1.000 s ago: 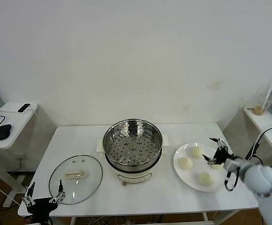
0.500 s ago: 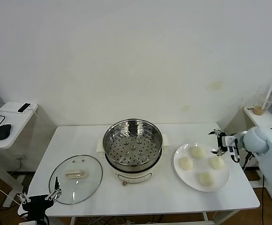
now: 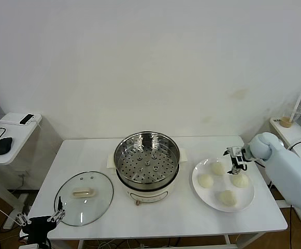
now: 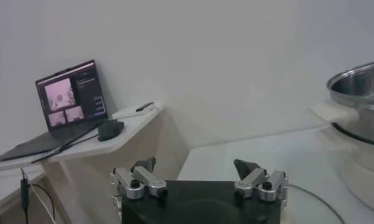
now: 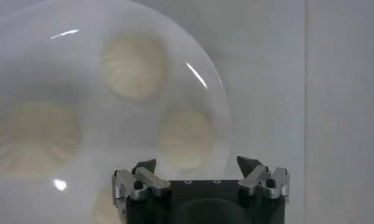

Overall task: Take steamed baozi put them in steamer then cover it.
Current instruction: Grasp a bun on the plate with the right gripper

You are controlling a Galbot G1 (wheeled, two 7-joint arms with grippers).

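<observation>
The right end effector, jaws spread and empty, hangs over the flat white round plate holding four cream-white steamed baozi. It should probably drop centred on one bun and close softly. The shiny stainless-steel steamer stands open beside the plate, the path between clear; the plate nears the white counter's right edge. The left end effector waits, spread.

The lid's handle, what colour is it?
Cream-white, on the clear glass lid; the handle shows best in the head view.

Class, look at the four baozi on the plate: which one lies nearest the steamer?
The baozi on the plate's left side, closest to the steamer; the other three sit farther right.
</observation>
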